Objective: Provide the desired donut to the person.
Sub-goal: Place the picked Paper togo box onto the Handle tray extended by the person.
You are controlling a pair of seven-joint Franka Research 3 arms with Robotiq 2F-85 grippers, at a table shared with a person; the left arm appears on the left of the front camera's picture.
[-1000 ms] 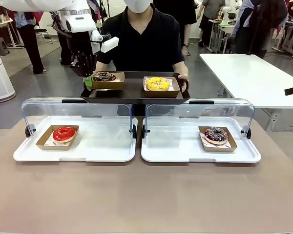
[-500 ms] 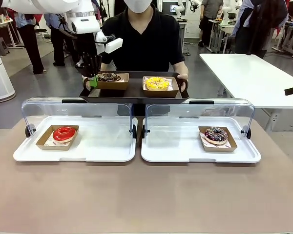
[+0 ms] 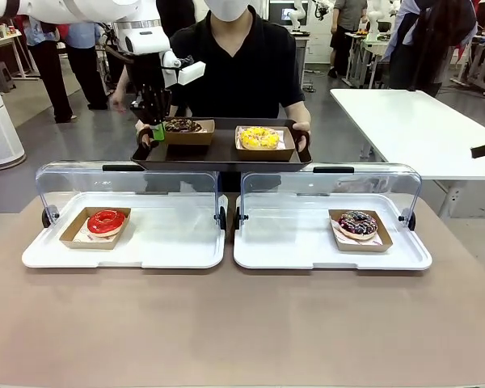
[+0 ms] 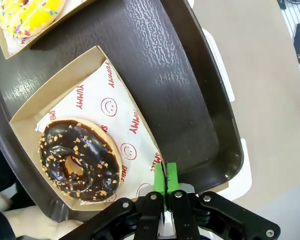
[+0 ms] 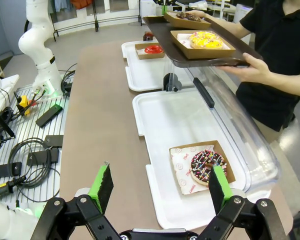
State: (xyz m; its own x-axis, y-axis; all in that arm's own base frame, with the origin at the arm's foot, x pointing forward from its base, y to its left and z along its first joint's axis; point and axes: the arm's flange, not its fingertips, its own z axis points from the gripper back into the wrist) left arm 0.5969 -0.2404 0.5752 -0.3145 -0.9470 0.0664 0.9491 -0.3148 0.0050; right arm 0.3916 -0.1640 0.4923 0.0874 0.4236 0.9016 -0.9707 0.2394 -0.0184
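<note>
Chocolate donut (image 4: 80, 161) in its cardboard tray (image 4: 70, 95), at left end of person's dark tray (image 3: 222, 153). Left gripper (image 4: 164, 176) pinched on box's corner paper for placing; right gripper (image 5: 160, 187) spread wide, idle.

White arm (image 3: 81, 10), black pincer (image 3: 156, 132), green pads; person (image 3: 234, 65): black short-sleeved shirt, white mask.
</note>
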